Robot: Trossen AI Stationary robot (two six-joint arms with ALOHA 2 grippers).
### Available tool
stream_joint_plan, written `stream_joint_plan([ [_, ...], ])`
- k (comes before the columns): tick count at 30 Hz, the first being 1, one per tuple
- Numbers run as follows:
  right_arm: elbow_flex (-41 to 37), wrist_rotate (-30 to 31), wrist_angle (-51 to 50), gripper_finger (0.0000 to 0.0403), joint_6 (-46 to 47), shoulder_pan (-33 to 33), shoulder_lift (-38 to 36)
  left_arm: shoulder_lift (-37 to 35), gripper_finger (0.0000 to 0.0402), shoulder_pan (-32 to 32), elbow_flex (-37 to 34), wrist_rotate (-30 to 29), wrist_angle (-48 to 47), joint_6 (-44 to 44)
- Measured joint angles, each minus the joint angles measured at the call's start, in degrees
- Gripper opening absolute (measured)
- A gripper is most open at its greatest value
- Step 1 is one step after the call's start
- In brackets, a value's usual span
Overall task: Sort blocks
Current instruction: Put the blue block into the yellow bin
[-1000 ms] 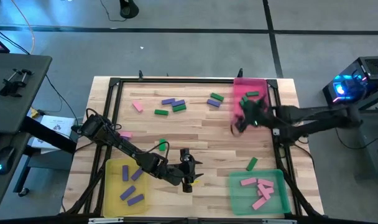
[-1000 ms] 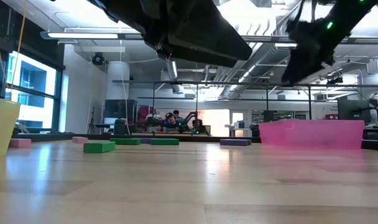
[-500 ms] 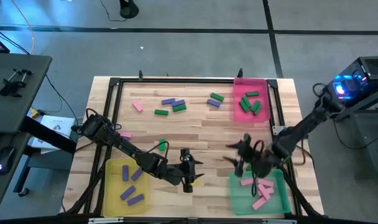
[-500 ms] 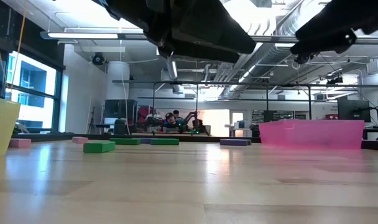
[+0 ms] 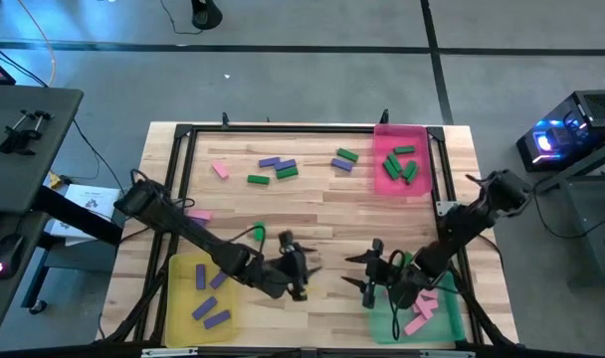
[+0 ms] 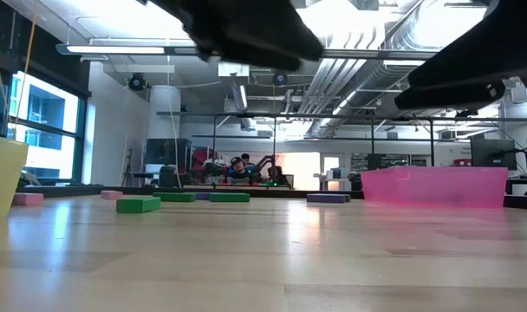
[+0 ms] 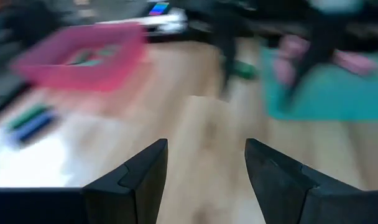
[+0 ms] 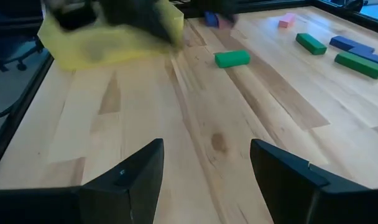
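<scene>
Small blocks lie flat on the wooden table: a pink one (image 5: 220,170), purple (image 5: 273,162) and green ones (image 5: 258,179) toward the far edge, and one green block (image 5: 260,233) (image 8: 232,58) near the middle. My left gripper (image 5: 295,265) (image 7: 204,146) hovers open by the yellow tray (image 5: 198,293), nothing between its fingers. My right gripper (image 5: 367,271) (image 8: 204,146) hovers open just left of the green tray (image 5: 419,306), pointing toward the left gripper, over bare wood.
The yellow tray holds purple blocks, the green tray pink blocks, and the pink tray (image 5: 400,164) at the far right green blocks. A black frame (image 5: 283,128) runs around the table. Bare wood lies between the two grippers and across the table's middle.
My right gripper has swept from over the pink tray toward the table's near edge and down. It has turned and now points toward the left, beside the green tray, and has stayed open. My left gripper has turned a little where it is.
</scene>
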Motion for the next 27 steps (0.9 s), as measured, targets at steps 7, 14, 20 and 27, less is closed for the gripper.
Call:
stream_joint_plan([
  [7,0.02,5.44,2.23,0.0226,-1.8,-0.13,-0.32,-6.07,0.0201,0.49,0.03,-11.93,-8.13,-7.25],
  [14,0.03,5.67,-0.63,0.0226,-8.31,-7.02,-8.92,-6.42,0.0201,0.53,0.07,-11.43,-7.47,-7.51],
  [20,0.06,-14.34,-11.76,0.0226,-7.95,-24.47,-13.51,-6.24,0.0201,-0.66,-0.38,-11.25,-7.67,-7.82],
  [27,0.08,-32.79,-14.55,0.0225,-13.96,-45.65,-12.34,-6.24,0.0201,-1.67,-0.38,-11.27,-7.75,-7.8],
])
